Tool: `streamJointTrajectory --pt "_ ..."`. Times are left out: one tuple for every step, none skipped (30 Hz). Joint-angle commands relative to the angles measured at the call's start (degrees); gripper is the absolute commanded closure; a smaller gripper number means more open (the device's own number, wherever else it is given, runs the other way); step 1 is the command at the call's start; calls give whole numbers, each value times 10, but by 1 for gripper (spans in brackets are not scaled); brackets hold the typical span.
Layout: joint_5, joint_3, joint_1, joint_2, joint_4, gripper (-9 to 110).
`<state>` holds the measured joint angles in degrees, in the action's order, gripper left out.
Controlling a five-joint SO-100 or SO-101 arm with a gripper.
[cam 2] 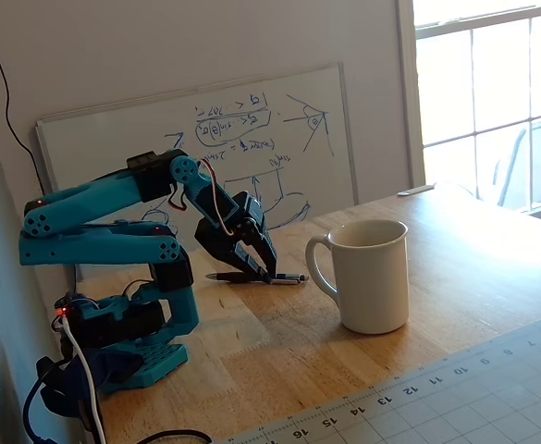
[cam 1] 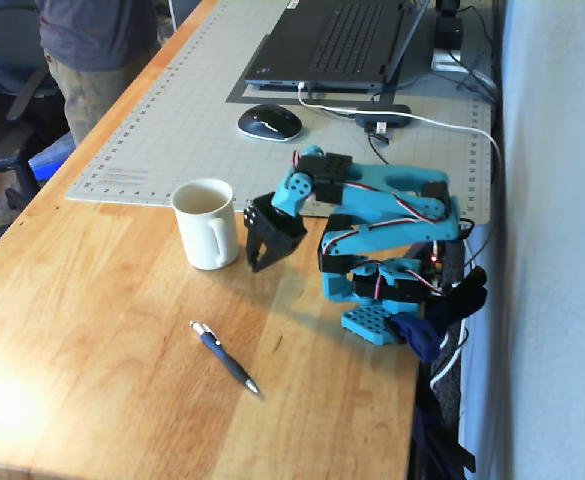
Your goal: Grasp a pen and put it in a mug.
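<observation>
Seeing our arm half-extended at frame centre, gripper [cam 1: 256, 262] pointing down beside the mug [cam 1: 207, 224], fingers closed, empty; pen [cam 1: 224, 357] lies lower centre.

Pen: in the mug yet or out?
Out. The pen lies flat on the wooden table, apart from the mug.

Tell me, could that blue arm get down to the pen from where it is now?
Probably yes. The pen lies alone on bare wood, apart from the mug, with nothing between it and the gripper, which hangs empty beside the mug. Whether its reach stretches that far is uncertain.
</observation>
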<state>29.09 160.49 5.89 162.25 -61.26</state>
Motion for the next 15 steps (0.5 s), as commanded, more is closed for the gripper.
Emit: streamJointTrajectory --pt "127 -105 -4 -93 20 101" --pt "158 -122 -4 -115 24 101" --pt "190 -140 -4 -137 28 101" --pt "224 -157 -4 -158 35 101" --pt "258 -174 -4 -178 42 101" --pt "293 -192 -10 -195 49 101" --pt "328 -207 -18 -214 56 101" --pt "364 -222 -28 -232 63 101" --pt "403 -236 -42 -250 70 101" --pt "441 -248 -58 -268 77 101" --pt "483 -260 -75 -285 84 100" --pt "525 -272 -91 -301 91 99" --pt "567 -283 -109 -317 98 97" --pt "608 -294 -129 -333 104 95" --pt "648 -304 -149 -348 110 93"
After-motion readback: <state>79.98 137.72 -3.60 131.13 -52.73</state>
